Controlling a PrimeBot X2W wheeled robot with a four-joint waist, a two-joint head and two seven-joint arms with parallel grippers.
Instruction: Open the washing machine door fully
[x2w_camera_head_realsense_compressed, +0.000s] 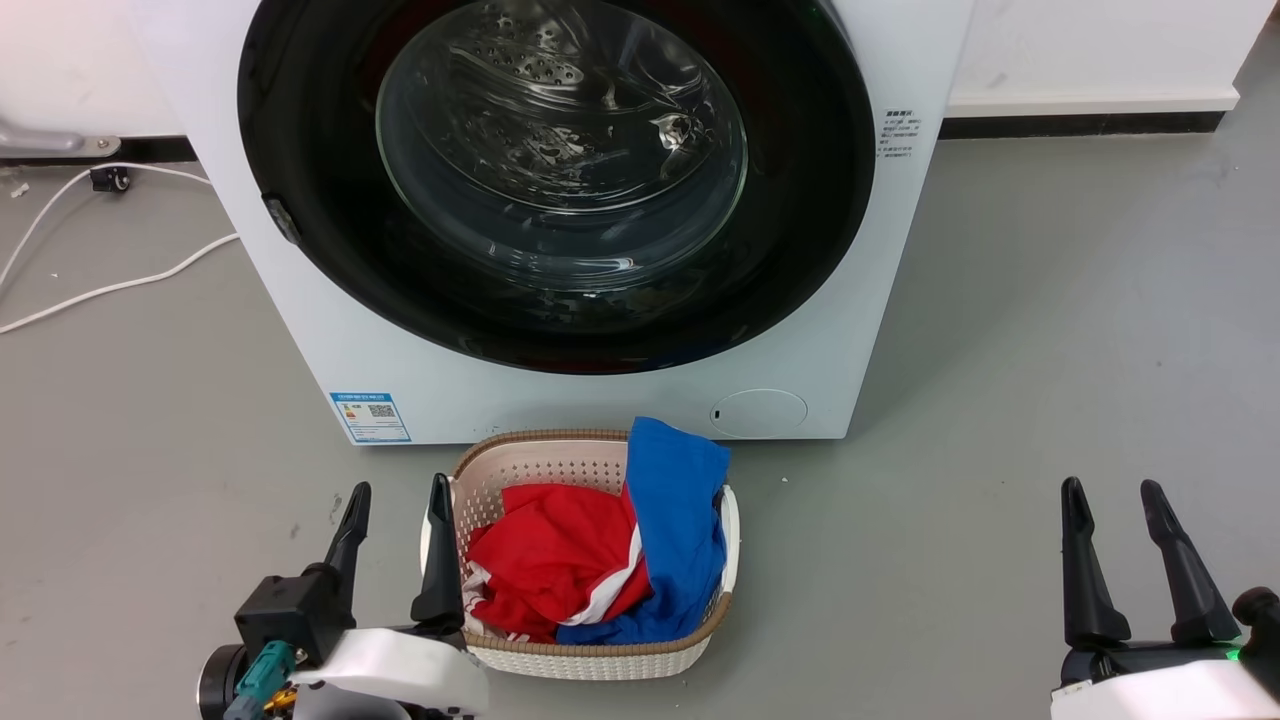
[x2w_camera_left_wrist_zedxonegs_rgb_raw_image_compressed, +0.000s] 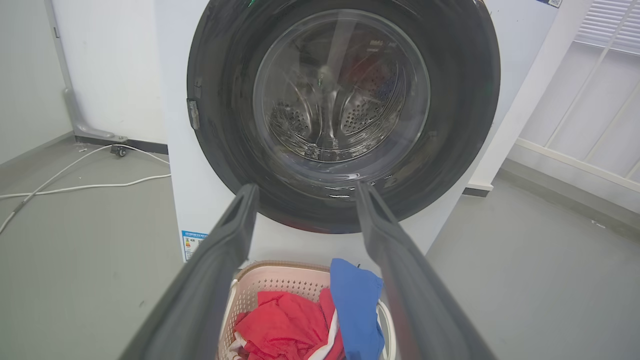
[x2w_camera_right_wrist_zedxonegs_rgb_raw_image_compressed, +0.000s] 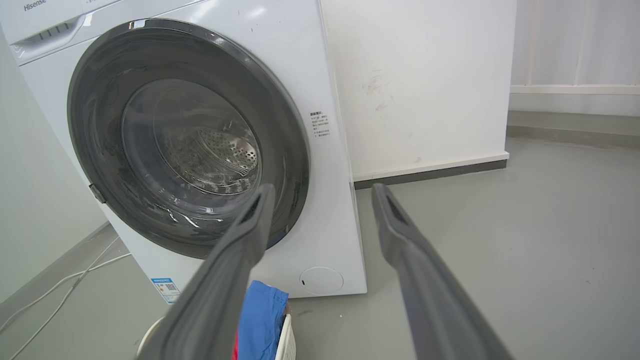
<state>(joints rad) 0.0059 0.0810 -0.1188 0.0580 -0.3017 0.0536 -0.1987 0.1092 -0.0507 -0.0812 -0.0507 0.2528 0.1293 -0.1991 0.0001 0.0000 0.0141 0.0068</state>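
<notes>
Door: I count one washing machine door, closed flat against the washer front.
Left gripper: fingers apart, empty, beside the basket.
Right gripper: fingers apart, empty, above the floor.
Laundry: two pieces, red garment and blue garment, in one basket.

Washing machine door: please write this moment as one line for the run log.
door: closed | left gripper: open, near basket | right gripper: open | door contact: none

Pale basket on grey floor, red garment and blue garment inside, white cable lying at left
</notes>
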